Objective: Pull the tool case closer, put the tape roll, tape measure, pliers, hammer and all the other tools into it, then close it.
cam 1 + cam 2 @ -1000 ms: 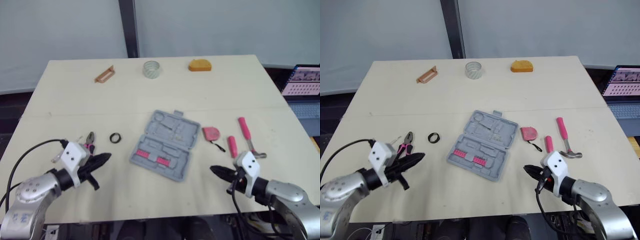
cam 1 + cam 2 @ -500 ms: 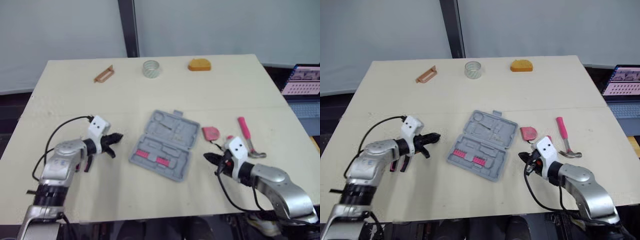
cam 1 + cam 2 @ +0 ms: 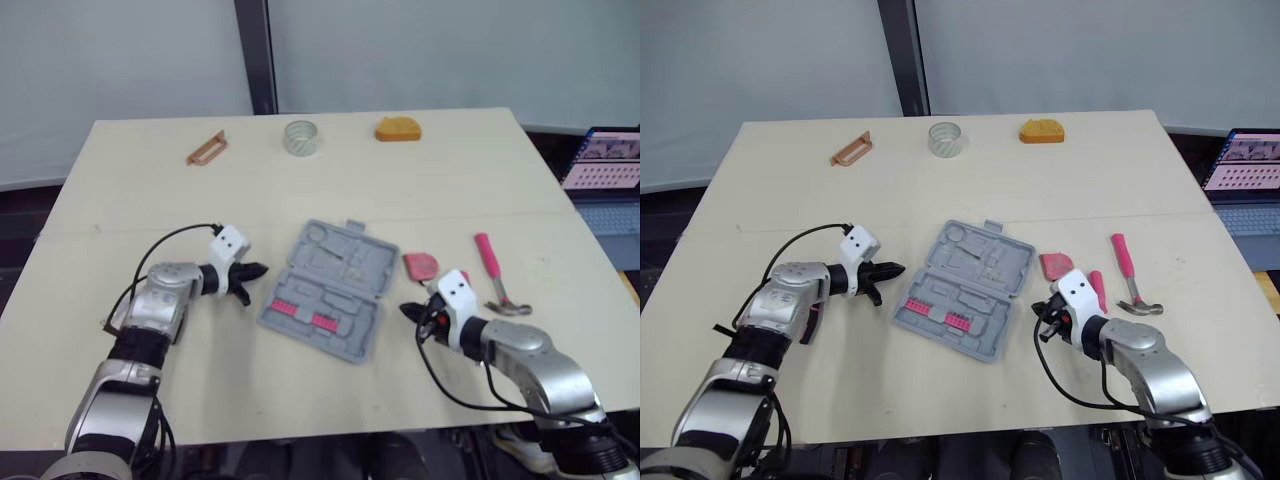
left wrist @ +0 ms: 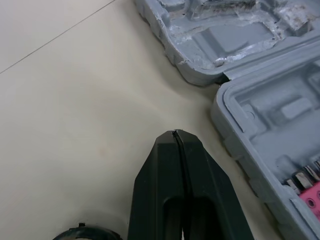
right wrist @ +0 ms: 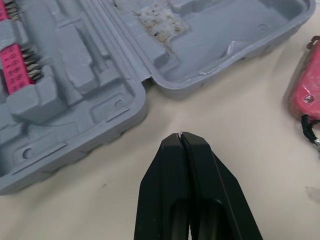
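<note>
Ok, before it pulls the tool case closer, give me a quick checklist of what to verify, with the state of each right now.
1. The tool case is open and lying flat: ok.
2. The left gripper has a hold on the case: not ok. It is shut, with its tip just short of the case's left edge.
3. The right gripper has a hold on the case: not ok. It is shut and apart from the right edge.
4. The tape measure is out of the right gripper's way: cannot tell. It lies close beside that gripper, its cord trailing.
5. The hammer is apart from the case: ok.
</note>
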Motion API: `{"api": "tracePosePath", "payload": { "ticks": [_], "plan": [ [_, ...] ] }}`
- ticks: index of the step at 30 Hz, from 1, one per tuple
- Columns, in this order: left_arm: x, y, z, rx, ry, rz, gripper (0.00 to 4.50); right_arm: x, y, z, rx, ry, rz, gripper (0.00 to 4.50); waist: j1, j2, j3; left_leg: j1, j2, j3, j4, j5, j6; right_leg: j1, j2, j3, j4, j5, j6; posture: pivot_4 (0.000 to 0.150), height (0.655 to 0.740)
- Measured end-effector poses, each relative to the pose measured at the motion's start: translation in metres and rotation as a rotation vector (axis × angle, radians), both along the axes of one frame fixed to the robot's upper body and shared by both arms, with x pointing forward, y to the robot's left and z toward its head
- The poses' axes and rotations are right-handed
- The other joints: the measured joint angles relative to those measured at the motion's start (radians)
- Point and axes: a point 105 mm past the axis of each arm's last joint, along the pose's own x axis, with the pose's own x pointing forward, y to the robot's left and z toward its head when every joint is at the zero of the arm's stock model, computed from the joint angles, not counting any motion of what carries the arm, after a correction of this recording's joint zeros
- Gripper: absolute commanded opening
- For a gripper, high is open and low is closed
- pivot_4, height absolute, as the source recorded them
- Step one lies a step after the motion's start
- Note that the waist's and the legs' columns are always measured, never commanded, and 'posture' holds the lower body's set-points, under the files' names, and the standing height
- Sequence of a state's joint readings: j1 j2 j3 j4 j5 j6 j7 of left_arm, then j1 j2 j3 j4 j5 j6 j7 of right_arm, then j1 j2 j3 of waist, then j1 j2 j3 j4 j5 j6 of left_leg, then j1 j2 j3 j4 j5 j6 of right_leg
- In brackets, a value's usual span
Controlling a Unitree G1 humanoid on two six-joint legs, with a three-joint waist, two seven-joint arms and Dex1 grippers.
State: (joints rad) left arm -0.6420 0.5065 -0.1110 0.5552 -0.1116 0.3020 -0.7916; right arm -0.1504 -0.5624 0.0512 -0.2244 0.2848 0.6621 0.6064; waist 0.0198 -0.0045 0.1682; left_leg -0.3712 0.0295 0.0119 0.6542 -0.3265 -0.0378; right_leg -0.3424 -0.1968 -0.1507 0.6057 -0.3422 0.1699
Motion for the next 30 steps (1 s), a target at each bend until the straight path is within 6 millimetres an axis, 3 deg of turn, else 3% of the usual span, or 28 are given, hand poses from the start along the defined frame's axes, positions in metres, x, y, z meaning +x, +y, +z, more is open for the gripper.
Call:
{"api": "tracePosePath", "payload": {
  "ticks": [20,30],
  "plan": [
    [0.010,-0.020,-0.012,0.025,-0.008,-0.078,0.00,0.009,0.025,-0.012,0.024,0.017,0.021,0.07,-0.007,0.000,0.000,0.000,0.000,0.000,0.000,0.000,0.000,0.000,0.000,-0.001,0.001,0.000,0.000,0.150,0.7400],
    [0.013,-0.024,-0.012,0.034,-0.029,-0.097,0.00,0.011,0.023,-0.018,0.019,0.026,0.010,0.07,-0.009,0.000,0.000,0.000,0.000,-0.001,0.000,0.000,0.000,0.000,0.000,-0.001,0.001,0.000,0.000,0.150,0.7400]
  ]
}}
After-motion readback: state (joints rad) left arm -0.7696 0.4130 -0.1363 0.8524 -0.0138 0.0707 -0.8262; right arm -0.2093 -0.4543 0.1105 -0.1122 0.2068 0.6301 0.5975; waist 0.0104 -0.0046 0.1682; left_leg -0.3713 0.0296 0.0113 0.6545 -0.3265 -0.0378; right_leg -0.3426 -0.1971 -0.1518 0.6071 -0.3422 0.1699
